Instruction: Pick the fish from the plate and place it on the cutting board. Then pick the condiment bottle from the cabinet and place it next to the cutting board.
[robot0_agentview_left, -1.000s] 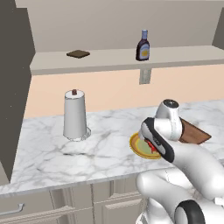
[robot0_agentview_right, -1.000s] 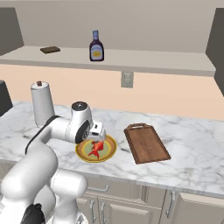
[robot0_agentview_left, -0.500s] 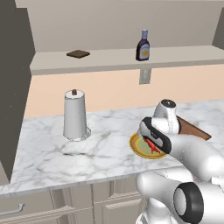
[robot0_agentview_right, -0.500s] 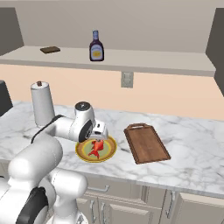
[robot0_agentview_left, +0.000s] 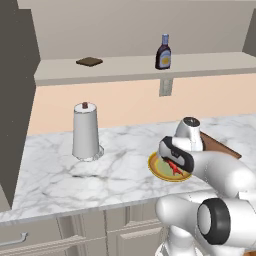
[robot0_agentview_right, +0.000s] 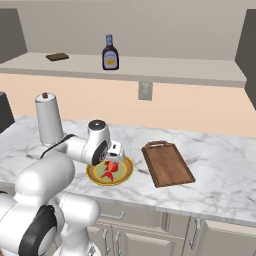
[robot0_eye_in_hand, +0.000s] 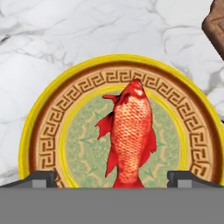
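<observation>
Your end effector (robot0_eye_in_hand: 112, 179) is hanging right above the small red-orange fish (robot0_eye_in_hand: 130, 135), and its 2 dark fingertips (robot0_eye_in_hand: 39, 178) are standing wide apart, holding nothing. The fish is lying flat in the middle of the round plate with the yellow rim and pale green centre (robot0_eye_in_hand: 41, 131). In the hand view the fish's long body is running away from you, nose far and tail near, so it is crossing the line between the 2 tips. That looks good for a squeeze across its body: you are only needing to go straight down. The plate is holding only the fish. The dark brown wooden cutting board with a handle (robot0_agentview_right: 167, 163) is lying bare on the white marble worktop (robot0_agentview_right: 220, 170), just beside the plate. The small dark condiment bottle with a pale cap (robot0_agentview_right: 110, 52) is standing upright on the long beige wall cabinet (robot0_agentview_right: 190, 70).
</observation>
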